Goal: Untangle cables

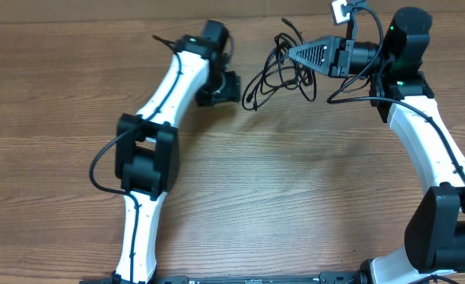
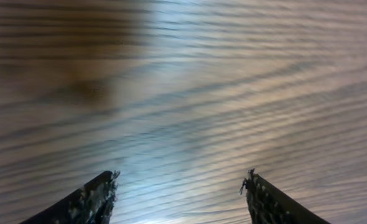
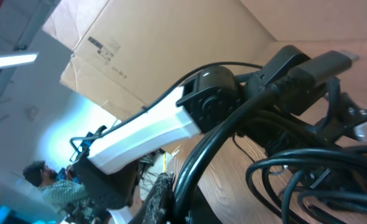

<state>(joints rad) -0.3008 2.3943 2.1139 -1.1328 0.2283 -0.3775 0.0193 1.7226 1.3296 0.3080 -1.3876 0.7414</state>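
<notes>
The left pincer [image 1: 229, 85] stands spread and holds nothing. Its wrist view shows both fingers [image 2: 90, 200] apart over bare wood of the surface [image 1: 295, 181]. The right pincer [image 1: 292, 54] is pressed together on the cables [image 1: 270, 75], a tangle of black loops at the far middle, just right of the left pincer. Only the overhead view shows the whole tangle. The right wrist view shows a few loops close up, with the left arm [image 3: 146, 130], a cardboard box [image 3: 171, 50] and a person [image 3: 37, 177] behind.
</notes>
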